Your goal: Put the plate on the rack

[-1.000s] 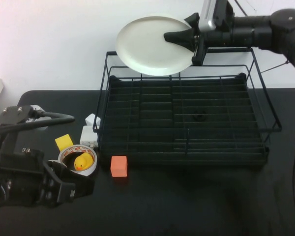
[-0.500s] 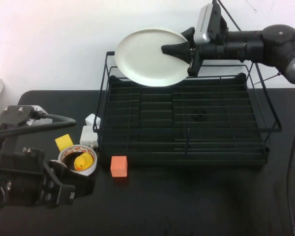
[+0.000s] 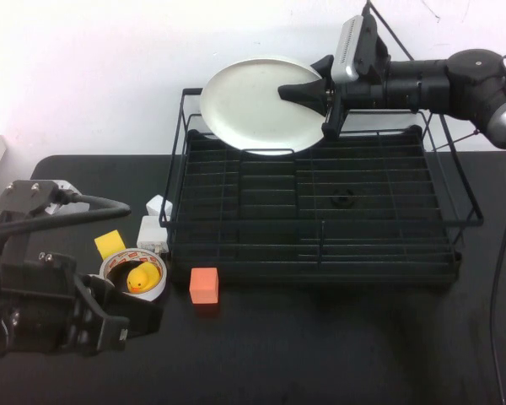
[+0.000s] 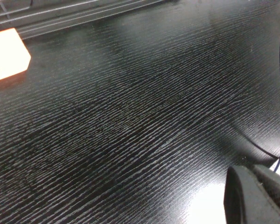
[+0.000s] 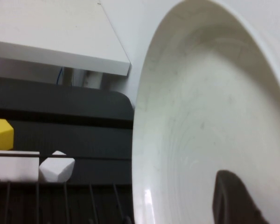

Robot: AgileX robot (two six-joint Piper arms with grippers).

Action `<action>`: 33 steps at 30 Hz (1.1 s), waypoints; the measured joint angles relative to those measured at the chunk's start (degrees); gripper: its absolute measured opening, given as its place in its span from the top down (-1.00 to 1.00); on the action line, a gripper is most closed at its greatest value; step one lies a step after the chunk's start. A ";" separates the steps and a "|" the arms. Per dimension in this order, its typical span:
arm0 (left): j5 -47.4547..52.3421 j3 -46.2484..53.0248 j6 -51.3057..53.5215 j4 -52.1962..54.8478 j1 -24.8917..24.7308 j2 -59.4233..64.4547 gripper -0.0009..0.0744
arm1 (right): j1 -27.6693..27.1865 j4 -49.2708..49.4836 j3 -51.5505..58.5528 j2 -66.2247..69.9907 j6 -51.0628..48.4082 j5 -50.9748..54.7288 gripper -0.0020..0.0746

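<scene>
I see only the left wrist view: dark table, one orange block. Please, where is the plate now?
Observer: The large round white plate is in the air, tilted, over the back edge of the black wire rack, gripped at its rim by the right pincer.
Operator: And my left pincer?
Observer: The left pincer is parked at the table's front left, shut, holding nothing.
Operator: Anything near it?
Observer: A small yellow rubber duck sits inside a white-and-red tape roll just behind it.
</scene>
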 joint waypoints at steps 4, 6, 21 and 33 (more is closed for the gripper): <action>0.00 0.00 0.09 0.00 0.00 0.00 0.98 | 0.00 0.00 0.00 0.00 0.40 0.00 0.30; 0.00 0.00 0.09 0.00 0.00 0.00 0.98 | 0.00 0.00 0.00 0.00 0.40 -0.13 0.06; -1.33 0.00 0.22 0.90 0.00 0.00 0.98 | -1.01 6.01 -5.22 -0.28 7.73 -4.61 -0.28; -5.18 0.14 -0.44 3.89 0.00 -1.40 0.98 | -4.34 4.50 -8.53 -7.22 16.11 7.07 0.15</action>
